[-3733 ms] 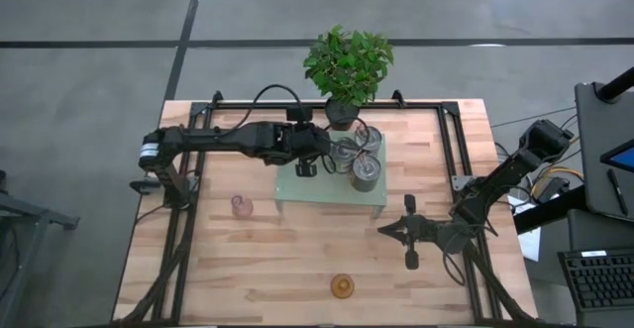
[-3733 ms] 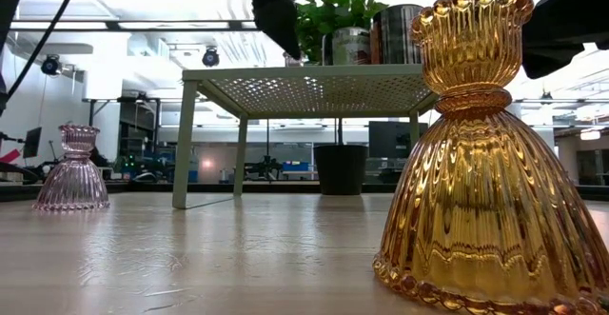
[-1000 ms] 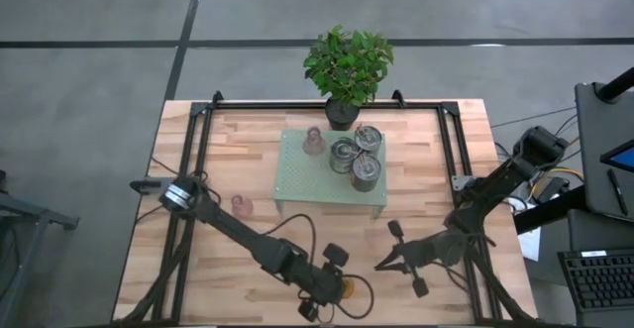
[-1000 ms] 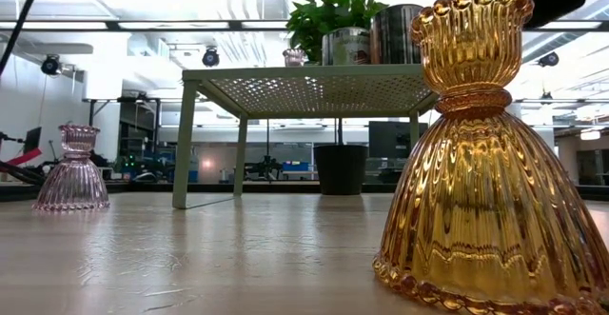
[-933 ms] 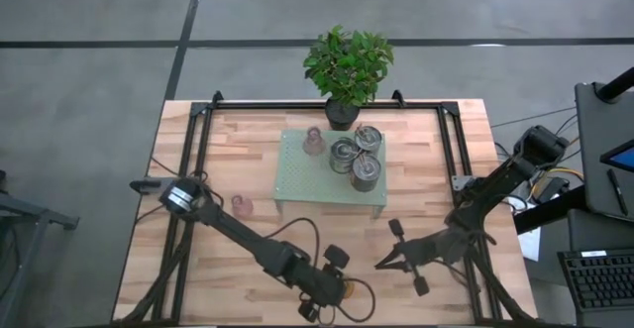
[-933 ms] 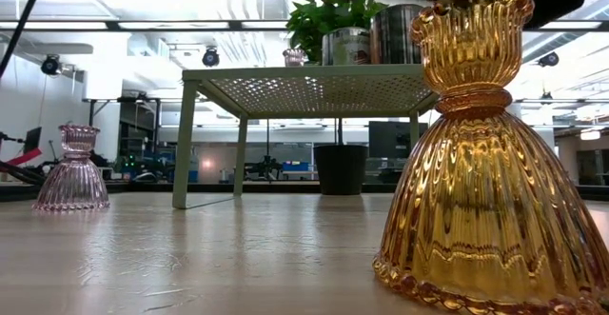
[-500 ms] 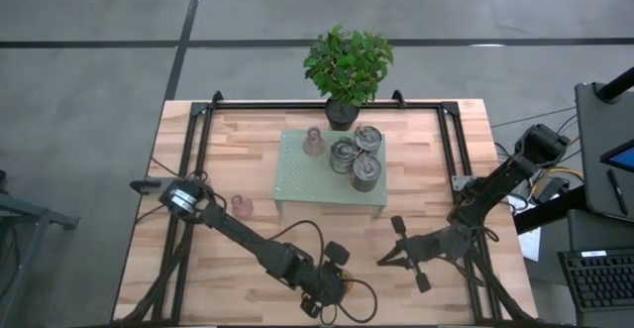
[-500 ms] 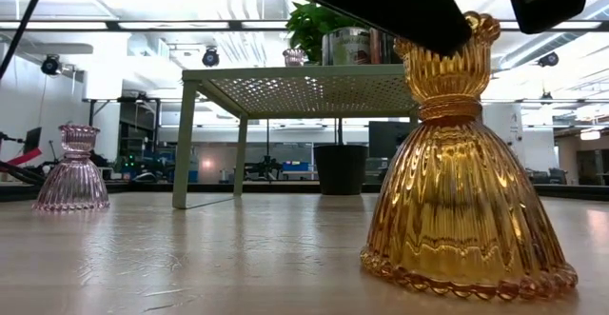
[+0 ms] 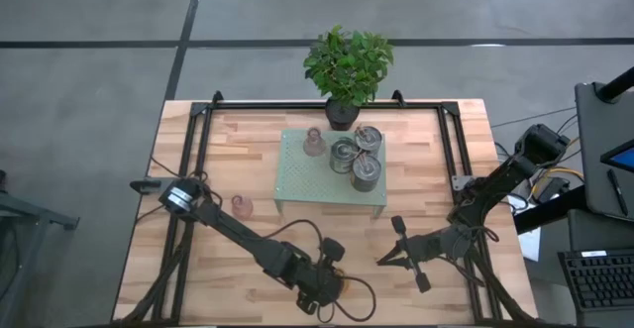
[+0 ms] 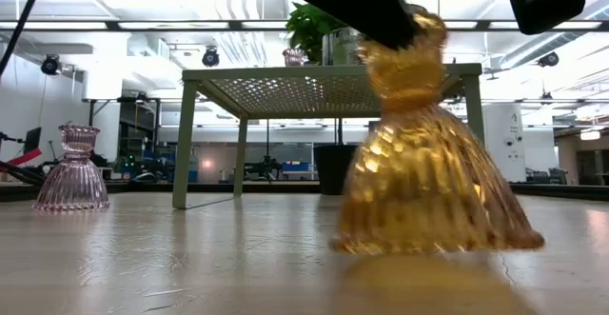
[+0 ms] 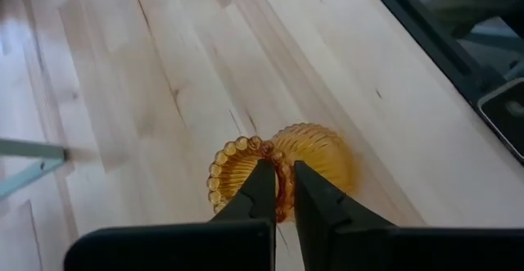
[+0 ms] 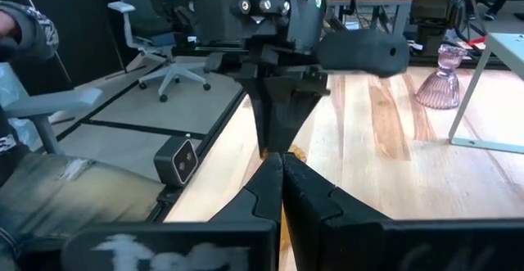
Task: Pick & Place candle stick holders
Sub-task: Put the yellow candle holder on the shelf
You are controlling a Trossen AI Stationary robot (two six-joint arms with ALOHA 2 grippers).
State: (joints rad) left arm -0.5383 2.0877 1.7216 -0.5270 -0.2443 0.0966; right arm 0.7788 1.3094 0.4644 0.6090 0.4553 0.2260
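Down at the near table edge, my left gripper point(image 11: 278, 191) is pinched on the rim of the amber holder point(image 10: 425, 153), which is tipped. Ribbed glass: slick, breakable, bottom-heavy. I'd rather hold the narrow neck. Right gripper point(image 9: 381, 262) sits closed, empty.

My two arms are dark, almost black, made from long thin links with round joints. On my left arm point(image 9: 233, 232) there is a silver ring near the shoulder, and thin black cables make loops beside the wrist. My left gripper point(image 11: 279, 191) has two narrow black fingers with flat, pointed ends. My right arm point(image 9: 490, 191) has thicker blocks at the joints. My right gripper point(image 12: 281, 177) has the same two dark tapered fingers, with a matte surface.
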